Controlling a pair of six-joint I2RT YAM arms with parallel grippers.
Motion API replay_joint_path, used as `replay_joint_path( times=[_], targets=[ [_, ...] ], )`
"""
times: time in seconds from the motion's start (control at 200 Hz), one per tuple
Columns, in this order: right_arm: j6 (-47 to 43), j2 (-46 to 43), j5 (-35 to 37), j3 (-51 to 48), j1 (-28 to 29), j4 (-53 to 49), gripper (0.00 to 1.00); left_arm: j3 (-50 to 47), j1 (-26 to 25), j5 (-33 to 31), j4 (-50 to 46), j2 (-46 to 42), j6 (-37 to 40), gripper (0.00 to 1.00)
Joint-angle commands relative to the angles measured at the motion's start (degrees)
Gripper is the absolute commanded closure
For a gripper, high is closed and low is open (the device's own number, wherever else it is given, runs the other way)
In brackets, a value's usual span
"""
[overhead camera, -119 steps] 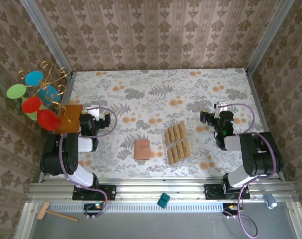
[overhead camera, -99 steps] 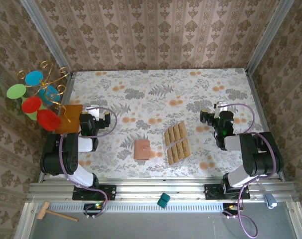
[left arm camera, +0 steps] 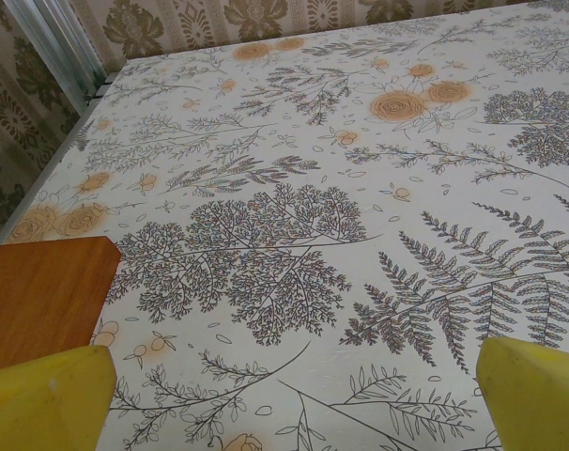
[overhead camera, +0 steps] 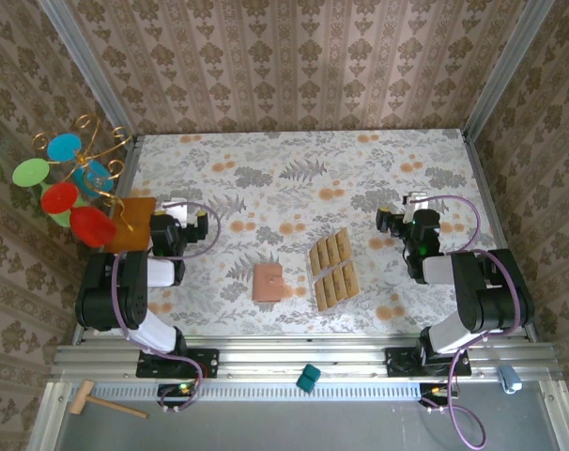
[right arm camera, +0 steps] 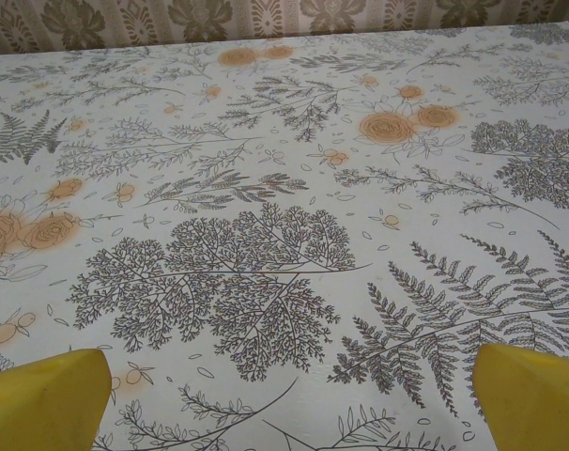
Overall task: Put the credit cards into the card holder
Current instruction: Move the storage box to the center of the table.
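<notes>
Left gripper [left arm camera: 289, 399] hanging released above floral bench [overhead camera: 294, 160], yellow fingers [left arm camera: 45, 399] standing wide apart, nothing between them. Orange-brown board [left arm camera: 40, 296] lying just beside left finger. Right gripper [right arm camera: 289, 399] likewise spreading wide, holding nothing. Credit cards [overhead camera: 332, 271] lying in two rows toward bench's near edge, between both arms. Card holder [overhead camera: 269, 282] lying flat just left of cards, not touching them.

Floral table [overhead camera: 360, 160] carrying credit cards [overhead camera: 333, 270] in two rows, card holder [overhead camera: 269, 282] lying beside them, orange-brown board [overhead camera: 134, 225] resting at left edge
</notes>
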Motion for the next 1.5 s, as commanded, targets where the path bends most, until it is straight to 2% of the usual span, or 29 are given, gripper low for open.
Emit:
replay_joint_path(
  times=[0.0,0.415,0.495,0.67,0.745,0.825,0.905,0.95,1.01,1.1,1.175,1.28,1.395,1.495],
  targets=[
    [-0.7,0.0,-0.5,1.3,-0.1,-0.4,0.00,1.3,0.3,-0.2,-0.7,0.1,-1.2,0.00],
    [-0.7,-0.3,-0.6,0.9,-0.1,0.2,0.00,1.0,0.3,0.0,-0.3,0.0,-1.2,0.00],
    [0.5,-2.2,2.7,1.0,0.0,-1.2,0.00,0.8,0.2,-0.1,-0.2,-0.7,-0.9,0.00],
    [3.2,-12.9,8.6,6.0,-0.1,-18.9,0.00,5.2,0.0,-2.1,-12.3,-6.0,-1.4,0.00],
    [7.0,-16.5,11.0,9.6,-0.1,-28.9,0.00,7.5,-0.3,-4.1,-18.1,-8.2,-1.8,0.00],
    [13.9,-19.1,13.2,15.3,-0.1,-41.1,0.00,9.7,-0.5,-5.7,-24.2,-10.9,-3.2,0.00],
    [27.4,-21.2,18.1,20.9,-0.4,-54.7,0.00,12.7,-1.2,-7.8,-31.2,-13.5,-6.6,0.00],
    [26.8,-22.0,14.7,23.3,-0.5,-58.3,0.00,14.7,-2.1,-9.1,-35.5,-15.0,-8.7,0.00],
    [25.6,-22.9,6.6,25.0,-0.6,-60.5,0.00,17.4,-3.9,-11.1,-42.0,-16.8,-12.2,0.00],
    [25.6,-24.2,-3.8,26.1,0.1,-63.9,0.07,21.2,-6.8,-10.9,-51.1,-19.2,-17.3,0.00],
    [25.6,-25.5,-6.4,27.1,2.5,-69.7,0.12,24.0,-10.0,-9.9,-58.3,-20.5,-20.9,0.00],
    [24.8,-28.2,-5.6,28.0,9.0,-78.6,0.15,26.0,-15.7,-8.5,-64.8,-22.0,-23.5,0.00],
    [25.5,-32.7,0.6,26.6,18.5,-89.1,0.13,24.2,-22.3,-9.1,-66.6,-23.6,-25.0,0.00],
    [28.9,-37.8,2.4,23.5,23.8,-94.6,0.11,21.8,-24.3,-9.1,-65.7,-24.5,-27.1,0.00]
  ],
)
